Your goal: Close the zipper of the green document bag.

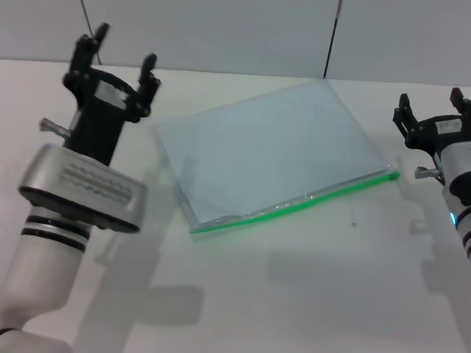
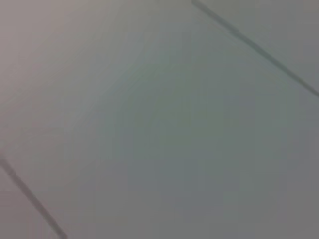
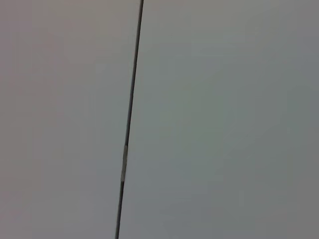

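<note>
The green document bag (image 1: pixel 268 154), a flat translucent pale blue pouch, lies on the white table in the middle of the head view. Its zipper (image 1: pixel 294 206) is a bright green strip along the near long edge, running from the front left corner to the right corner. My left gripper (image 1: pixel 121 57) is raised at the left of the bag, open, with nothing between its fingers. At the right edge, just beyond the zipper's right end, my right gripper (image 1: pixel 430 107) is also open and holds nothing. Both wrist views show only grey wall panels.
The white table (image 1: pixel 294 294) spreads around the bag. A grey panelled wall (image 1: pixel 235 29) with dark seams stands behind it.
</note>
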Controlling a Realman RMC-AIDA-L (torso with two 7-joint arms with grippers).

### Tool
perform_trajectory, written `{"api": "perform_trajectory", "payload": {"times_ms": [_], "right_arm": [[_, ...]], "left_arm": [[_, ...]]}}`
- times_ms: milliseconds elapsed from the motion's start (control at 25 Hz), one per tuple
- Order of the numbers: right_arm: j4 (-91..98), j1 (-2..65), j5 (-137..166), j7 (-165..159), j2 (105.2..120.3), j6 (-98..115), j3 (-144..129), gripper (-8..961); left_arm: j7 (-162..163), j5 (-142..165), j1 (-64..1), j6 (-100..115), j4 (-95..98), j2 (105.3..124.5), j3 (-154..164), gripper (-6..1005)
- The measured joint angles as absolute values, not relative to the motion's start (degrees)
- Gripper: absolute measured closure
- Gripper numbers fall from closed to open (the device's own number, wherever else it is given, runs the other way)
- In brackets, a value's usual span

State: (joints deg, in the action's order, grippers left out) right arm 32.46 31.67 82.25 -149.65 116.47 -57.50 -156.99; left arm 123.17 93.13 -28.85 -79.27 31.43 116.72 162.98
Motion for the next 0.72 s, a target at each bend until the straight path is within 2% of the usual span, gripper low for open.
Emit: {"api": "perform_trajectory", "payload": {"times_ms": [720], "right_arm": [[33.5,32.3,81.0,-158.5,116.26,-57.5,-156.9,128]], "left_arm": [[144.5,88.0,-29.0,-80.3,29.7,116.67,158.6,258]]}}
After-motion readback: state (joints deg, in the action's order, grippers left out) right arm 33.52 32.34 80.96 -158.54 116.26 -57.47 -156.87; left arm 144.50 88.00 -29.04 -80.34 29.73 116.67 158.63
